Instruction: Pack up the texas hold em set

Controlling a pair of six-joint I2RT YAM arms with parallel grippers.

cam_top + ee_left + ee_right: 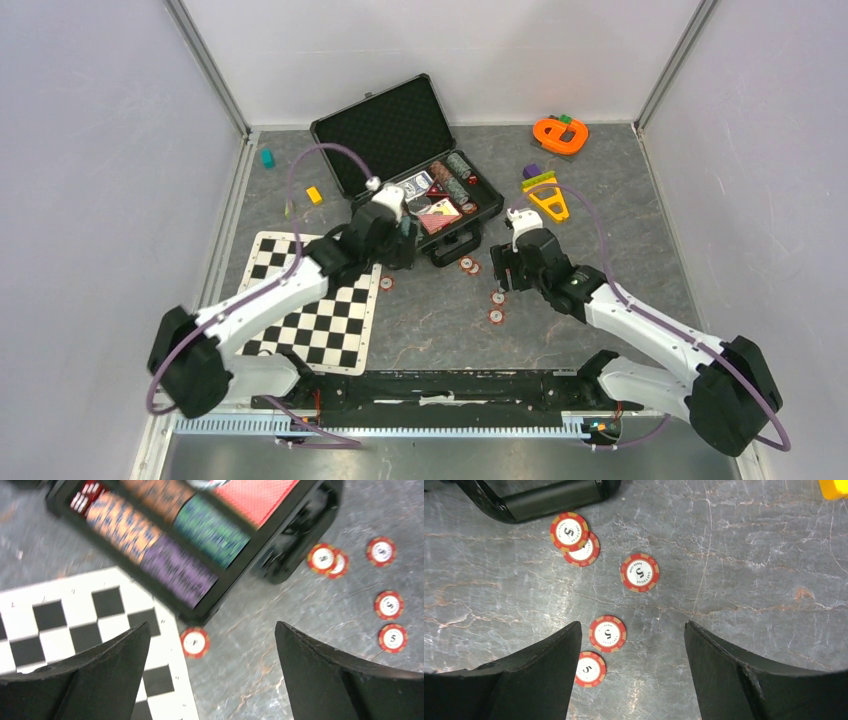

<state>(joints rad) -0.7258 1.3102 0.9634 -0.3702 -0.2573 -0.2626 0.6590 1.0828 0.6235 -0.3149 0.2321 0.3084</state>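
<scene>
The black briefcase (385, 125) lies open at the back centre, its tray (210, 611) holding coloured chip stacks (165, 540), card decks (440, 215) and red dice (85, 495). Several red-white poker chips lie loose on the grey table in front of it: an overlapping pair (569, 531), a single chip (639, 572), two more (607, 633) near my right gripper's left finger, and one (195, 642) at the mat's edge. My left gripper (211, 627) hangs open and empty above that chip, by the case's front corner. My right gripper (632, 626) is open and empty over the table.
A black-white checkered mat (310, 310) lies at front left. An orange toy (560, 135) and a yellow one (548, 200) sit at back right. A small yellow block (314, 194) and a teal block (267, 158) lie at back left. Walls enclose three sides.
</scene>
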